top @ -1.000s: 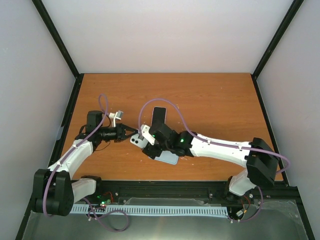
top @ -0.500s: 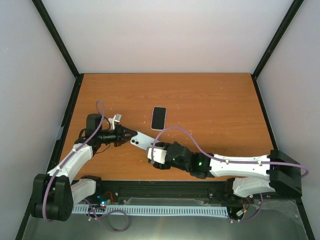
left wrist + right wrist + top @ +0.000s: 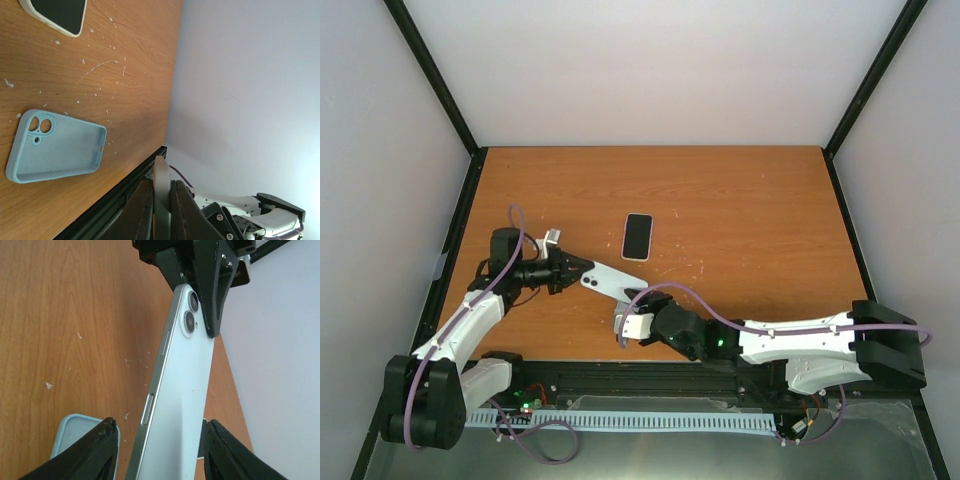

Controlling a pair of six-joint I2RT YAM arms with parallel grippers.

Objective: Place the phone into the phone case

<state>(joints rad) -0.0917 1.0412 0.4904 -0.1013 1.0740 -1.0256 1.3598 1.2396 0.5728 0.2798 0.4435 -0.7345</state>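
Note:
My left gripper (image 3: 580, 272) is shut on the camera end of a pale silver-blue phone (image 3: 617, 282) and holds it above the table, pointing right. In the left wrist view the phone (image 3: 161, 175) shows edge-on between the fingers (image 3: 144, 200). My right gripper (image 3: 628, 322) is open; in its wrist view its fingers (image 3: 95, 450) stand on either side of the phone's lower end (image 3: 180, 400). The light blue phone case (image 3: 55, 145) lies open side up on the table, its corner by my right gripper's left finger (image 3: 75, 432). In the top view the case is hidden under the right gripper.
A second phone (image 3: 638, 236), dark screen up with a white rim, lies on the wooden table (image 3: 750, 220) behind the grippers; its corner shows in the left wrist view (image 3: 55, 12). Black frame rails (image 3: 650, 375) run along the near edge, with white walls around.
My right arm has drawn back toward the near edge, uncovering the near end of the second phone, and now sits with open fingers round the held phone's end. My left gripper has kept hold of the phone.

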